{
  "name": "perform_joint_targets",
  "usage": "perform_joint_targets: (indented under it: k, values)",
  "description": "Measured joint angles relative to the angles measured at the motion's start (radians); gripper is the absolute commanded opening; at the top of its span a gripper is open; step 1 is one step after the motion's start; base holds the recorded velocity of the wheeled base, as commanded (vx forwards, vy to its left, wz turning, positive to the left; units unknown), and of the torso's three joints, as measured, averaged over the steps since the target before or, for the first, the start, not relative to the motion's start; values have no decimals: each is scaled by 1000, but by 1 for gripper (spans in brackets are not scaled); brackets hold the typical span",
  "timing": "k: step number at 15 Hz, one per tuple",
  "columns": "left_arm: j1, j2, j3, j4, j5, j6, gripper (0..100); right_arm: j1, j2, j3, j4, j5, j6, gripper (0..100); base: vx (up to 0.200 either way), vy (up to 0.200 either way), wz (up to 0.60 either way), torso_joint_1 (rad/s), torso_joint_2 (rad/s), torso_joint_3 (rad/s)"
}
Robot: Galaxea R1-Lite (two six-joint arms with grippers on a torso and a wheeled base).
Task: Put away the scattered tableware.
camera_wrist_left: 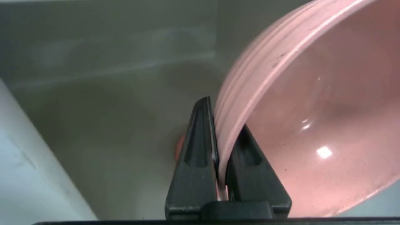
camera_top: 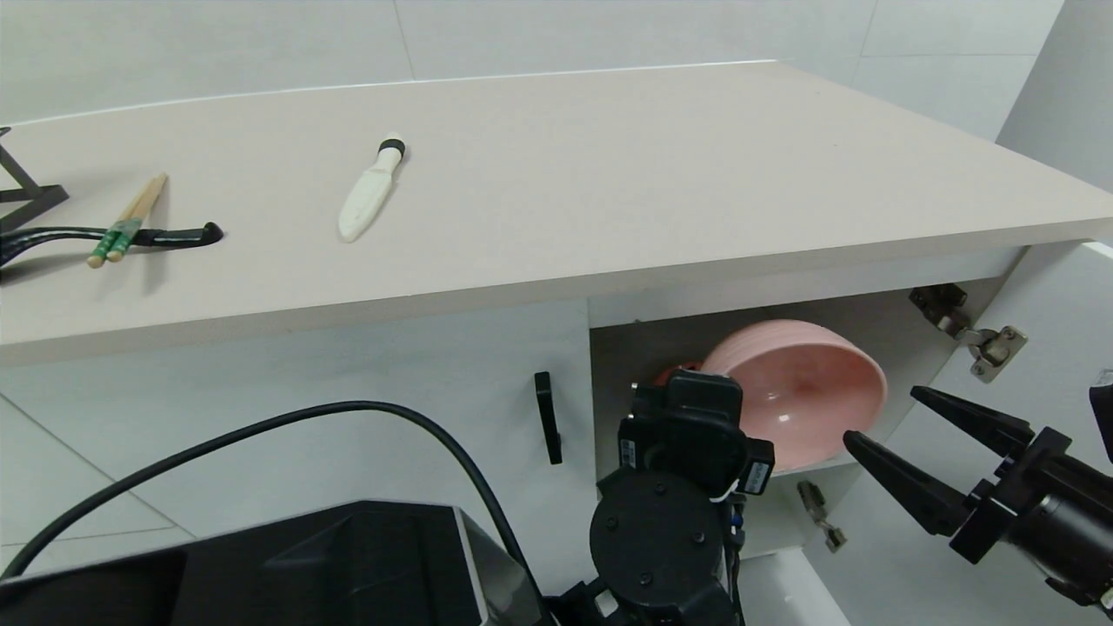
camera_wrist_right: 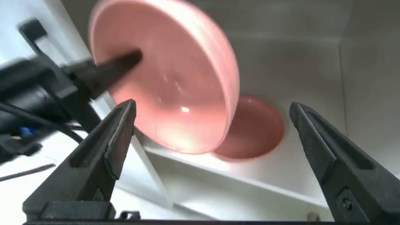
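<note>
Left gripper (camera_wrist_left: pixel 219 134): I have it pinching the rim of the pink bowl (camera_wrist_left: pixel 312 94), one finger on the outside wall and the other inside. It sits inside the open cabinet compartment.
Pink bowl: it is tilted on edge in that grip, with its hollow facing out toward me and toward the right gripper. I see it raised off the shelf (camera_wrist_right: pixel 250 181), just under the compartment's top.
Right gripper (camera_top: pixel 880 414): I see its two black fingers spread wide with nothing between them. It hovers just outside the compartment, on the right of the left gripper. Its tips are close to the bowl's rim, but I cannot tell if they touch.
Pink dish (camera_wrist_right: pixel 253 131): a second pink piece lies flat on the shelf. It is just behind and below the held bowl, beyond the left gripper's fingertips.
Cabinet door (camera_top: pixel 1043 304): it is swung open to the right of the right gripper, hinge (camera_top: pixel 974 335) exposed.
Closed door handle (camera_top: pixel 545 417): a black bar just left of the left gripper's wrist.
Countertop (camera_top: pixel 609 174): it lies above both grippers.
White utensil (camera_top: pixel 369 196): it has a black band and lies on the countertop, up and well left of the left gripper.
Chopsticks (camera_top: pixel 126 222): a green-wrapped pair farther left, lying across a black handle (camera_top: pixel 165 235).
Black stand (camera_top: pixel 26 191): it is at the far left edge, well apart from both grippers.
</note>
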Motion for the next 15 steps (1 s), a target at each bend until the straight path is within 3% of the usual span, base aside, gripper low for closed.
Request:
perform_joint_targets:
  k: [3,8,9,14,15]
  values:
    - [-15,-1,-13,1,-6,0,0,-56,25,-20,0,-2,9,100,0,0,0,0,0,0]
    - [-20,0,-40,0,-8,0,0,-69,1,-49,0,-2,8,100,0,0,0,0,0,0]
    - [-24,0,-41,0,-13,0,0,-69,-3,-54,0,-2,8,0,0,0,0,0,0,0]
    - [-33,0,-42,0,-60,0,0,-62,-19,-58,1,-3,8,0,0,0,0,0,0,0]
    - [-35,-1,-42,-1,-69,1,100,-63,-20,-59,2,-8,6,0,0,0,0,0,0,0]
